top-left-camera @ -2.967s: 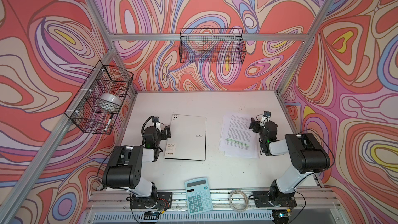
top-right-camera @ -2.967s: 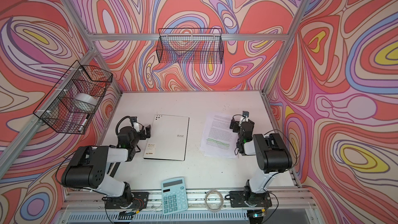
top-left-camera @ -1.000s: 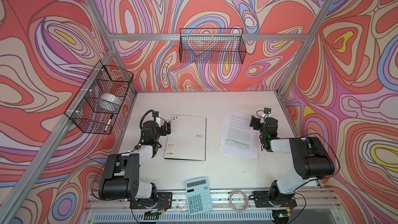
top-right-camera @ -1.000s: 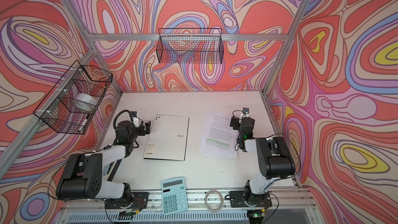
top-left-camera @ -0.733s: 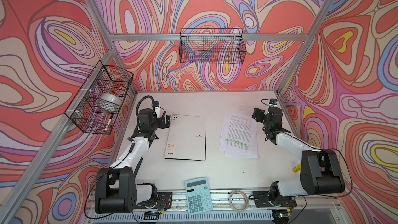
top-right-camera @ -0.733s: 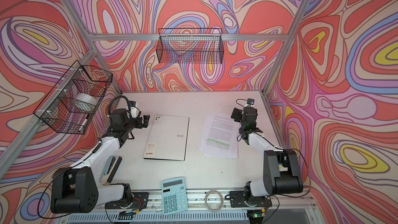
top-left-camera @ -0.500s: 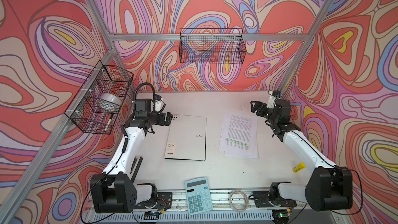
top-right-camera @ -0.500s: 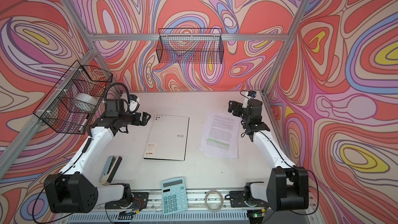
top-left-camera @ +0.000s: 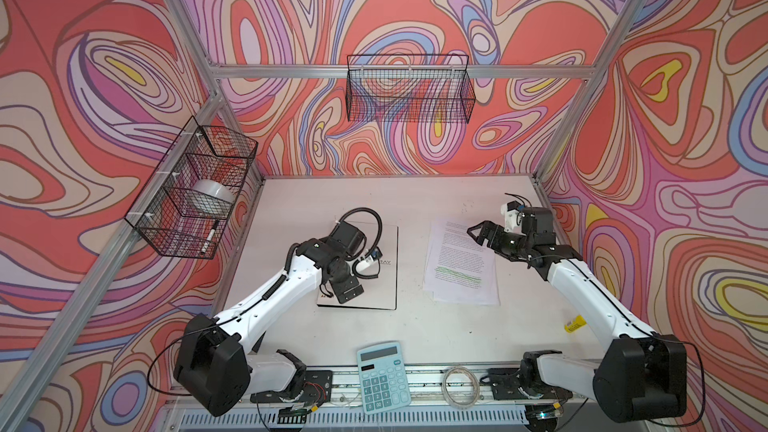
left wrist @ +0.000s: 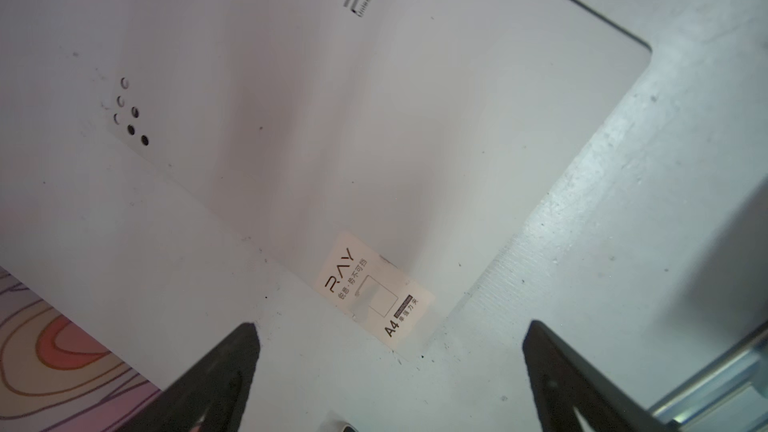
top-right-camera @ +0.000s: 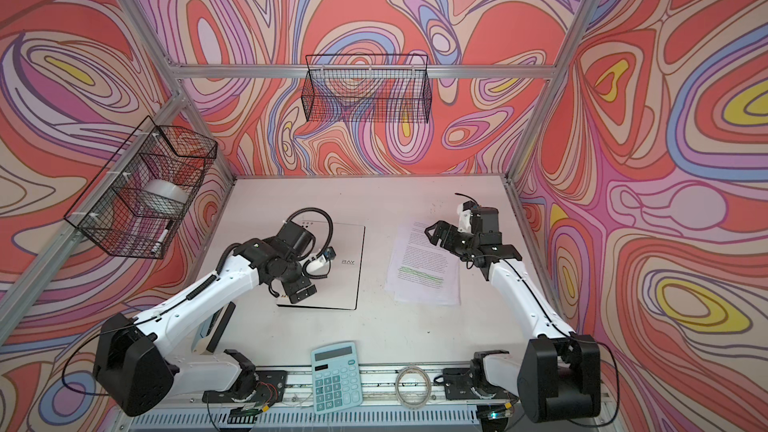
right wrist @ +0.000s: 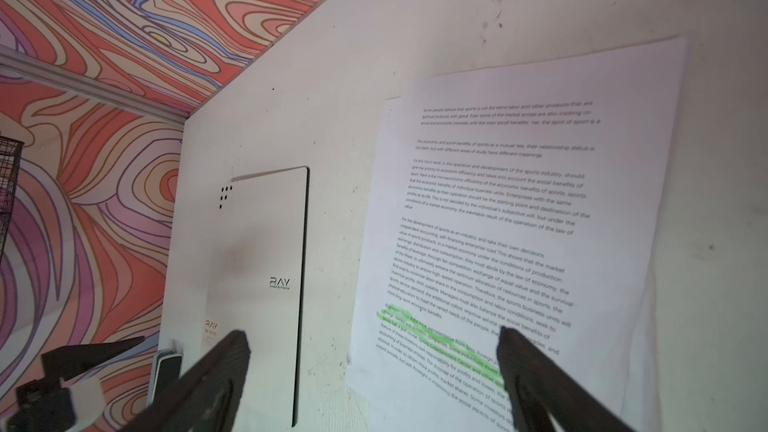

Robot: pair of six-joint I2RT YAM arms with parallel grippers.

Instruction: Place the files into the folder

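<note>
The folder (top-left-camera: 384, 284) lies shut on the white table (top-left-camera: 415, 197), a little left of centre in both top views, with its silver-white cover up. A "RAY" logo shows near its right edge. Just to its right, across a strip of bare tabletop, the files (top-left-camera: 461, 268) sit in a loosely fanned stack. The edges are not squared, and a green highlighted band crosses the lower half of the top sheet.

The left gripper (left wrist: 391, 323) hangs over the lower left corner of the folder, where a small cream label (left wrist: 374, 288) is stuck. In its wrist view both dark fingers (left wrist: 232, 367) are spread wide with nothing between them.

The right gripper (right wrist: 370, 330) reaches in from the right side of the frame toward the upper right part of the files. Its jaws also gape fully and hold nothing. Its tips don't touch the paper.

A teal calculator (top-left-camera: 384, 376) rests at the bottom centre edge beside a coil of clear tubing (top-left-camera: 457, 382). A wire basket (top-left-camera: 191, 193) on the left wall holds a white bowl (top-left-camera: 212, 197). A second basket (top-left-camera: 409, 91) hangs on the back wall.
</note>
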